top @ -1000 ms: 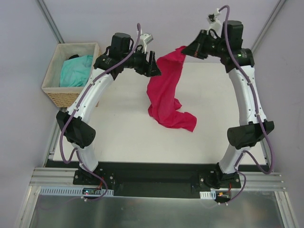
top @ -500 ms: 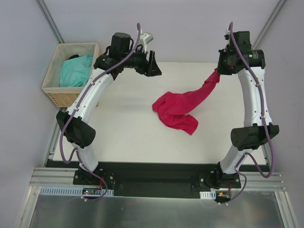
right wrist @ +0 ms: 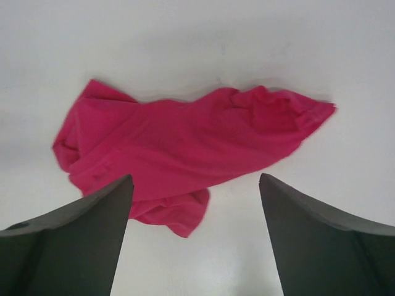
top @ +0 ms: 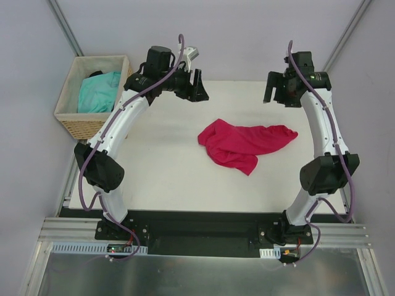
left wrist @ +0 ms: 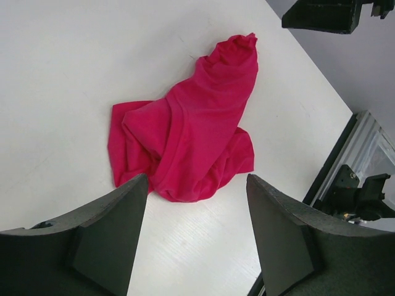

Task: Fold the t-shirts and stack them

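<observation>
R gripper (top: 270,94) opened; pink tee (top: 241,143) dropped.

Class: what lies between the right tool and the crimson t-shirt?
Nothing: only bare white table separates the right tool from the crimson t-shirt, top view.

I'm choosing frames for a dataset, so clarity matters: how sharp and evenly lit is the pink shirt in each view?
Top external: even light, crimson-pink t-shirt crisp, only faint shadow under it. Left wrist: shirt sharp with clear folds; left claw fingers dark, slightly soft. Right wrist: shirt softer, its edges smeared; the table pale and featureless.
</observation>
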You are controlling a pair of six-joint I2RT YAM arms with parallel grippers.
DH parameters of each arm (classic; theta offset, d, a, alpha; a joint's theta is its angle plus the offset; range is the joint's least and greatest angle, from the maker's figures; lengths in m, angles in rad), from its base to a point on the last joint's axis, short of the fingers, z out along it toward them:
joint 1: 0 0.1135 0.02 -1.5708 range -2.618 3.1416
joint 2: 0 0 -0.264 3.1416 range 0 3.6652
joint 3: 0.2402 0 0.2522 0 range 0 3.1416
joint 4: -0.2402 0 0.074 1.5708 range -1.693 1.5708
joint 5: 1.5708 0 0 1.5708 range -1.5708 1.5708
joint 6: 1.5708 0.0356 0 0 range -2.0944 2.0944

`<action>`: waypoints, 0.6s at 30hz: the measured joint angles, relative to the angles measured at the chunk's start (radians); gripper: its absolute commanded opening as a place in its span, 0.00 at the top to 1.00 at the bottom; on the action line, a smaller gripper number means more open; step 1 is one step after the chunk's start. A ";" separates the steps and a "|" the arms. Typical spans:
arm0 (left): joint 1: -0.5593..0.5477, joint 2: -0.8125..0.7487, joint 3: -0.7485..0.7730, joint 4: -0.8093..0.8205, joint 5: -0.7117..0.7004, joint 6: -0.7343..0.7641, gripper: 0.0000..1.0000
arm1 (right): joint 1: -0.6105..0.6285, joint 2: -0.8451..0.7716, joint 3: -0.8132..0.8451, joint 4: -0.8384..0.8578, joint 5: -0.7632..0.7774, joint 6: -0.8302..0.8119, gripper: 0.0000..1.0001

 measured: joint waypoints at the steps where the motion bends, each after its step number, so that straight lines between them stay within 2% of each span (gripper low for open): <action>1: 0.000 0.000 -0.005 0.000 -0.010 0.000 0.35 | 0.000 -0.002 -0.025 0.031 -0.045 0.011 0.24; 2: 0.000 0.000 -0.006 0.000 -0.017 0.000 0.35 | 0.002 -0.002 -0.041 0.051 -0.083 0.016 0.26; 5: 0.000 0.000 -0.006 0.000 -0.039 0.000 0.36 | 0.018 -0.002 -0.095 0.125 -0.211 0.051 0.40; 6: 0.000 0.000 -0.006 0.000 -0.045 0.000 0.36 | 0.031 -0.002 -0.108 0.143 -0.243 0.058 0.48; 13: 0.002 0.000 -0.006 -0.001 -0.077 0.000 0.37 | 0.157 0.088 -0.114 0.223 -0.380 0.086 0.54; 18: 0.002 -0.004 -0.016 -0.002 -0.105 0.000 0.37 | 0.166 0.227 -0.108 0.216 -0.437 0.101 0.57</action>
